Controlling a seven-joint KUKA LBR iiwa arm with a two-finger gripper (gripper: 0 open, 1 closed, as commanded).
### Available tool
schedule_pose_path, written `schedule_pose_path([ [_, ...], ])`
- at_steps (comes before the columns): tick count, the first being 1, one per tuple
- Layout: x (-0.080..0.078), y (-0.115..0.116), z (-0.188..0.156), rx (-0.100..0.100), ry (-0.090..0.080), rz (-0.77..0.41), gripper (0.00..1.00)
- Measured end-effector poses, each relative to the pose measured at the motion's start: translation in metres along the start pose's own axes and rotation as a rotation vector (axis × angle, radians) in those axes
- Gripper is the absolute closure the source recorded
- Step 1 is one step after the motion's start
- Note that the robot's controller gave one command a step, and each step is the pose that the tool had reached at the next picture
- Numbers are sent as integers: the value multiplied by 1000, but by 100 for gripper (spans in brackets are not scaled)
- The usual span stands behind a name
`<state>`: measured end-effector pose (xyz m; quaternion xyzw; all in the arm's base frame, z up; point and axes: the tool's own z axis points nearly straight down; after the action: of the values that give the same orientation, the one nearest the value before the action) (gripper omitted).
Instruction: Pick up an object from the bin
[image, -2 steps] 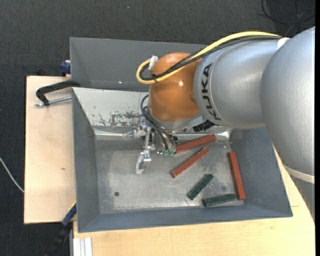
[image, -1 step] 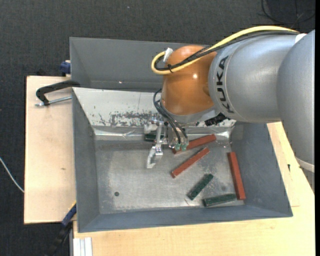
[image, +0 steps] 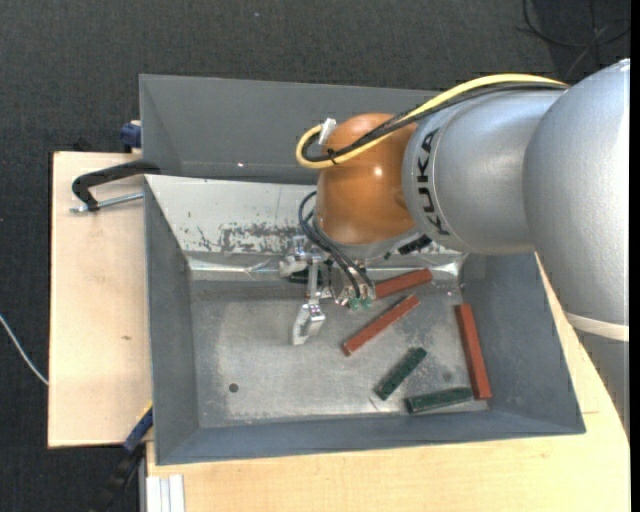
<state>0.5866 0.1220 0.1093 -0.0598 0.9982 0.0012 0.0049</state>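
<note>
Gripper (image: 328, 308): above the bin (image: 168, 330) floor, near the back wall
Jaws: apart, nothing between
Nearest item: red stick (image: 380, 325)

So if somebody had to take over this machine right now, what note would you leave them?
End effector: low in the bin, near the back wall, over bare floor just left of the sticks. I cannot tell whether it is open or shut.
Things: slanted red-brown stick is nearest. The second red-brown stick lies partly under the arm, and the third red-brown stick lies along the right side. Two dark green sticks are at front right.
Done: nothing lifted; all five lie on the floor.
Left: grasp one and lift it out, probably the slanted one.
</note>
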Motion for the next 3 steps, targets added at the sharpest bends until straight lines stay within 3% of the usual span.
schedule_pose_path([
  [1, -1, -54, 4, -1, 15, -68, 0],
  [2, 7, -78, -14, 3, 6, -75, 0],
  [3, 15, -129, -4, -1, 8, -73, 0],
])
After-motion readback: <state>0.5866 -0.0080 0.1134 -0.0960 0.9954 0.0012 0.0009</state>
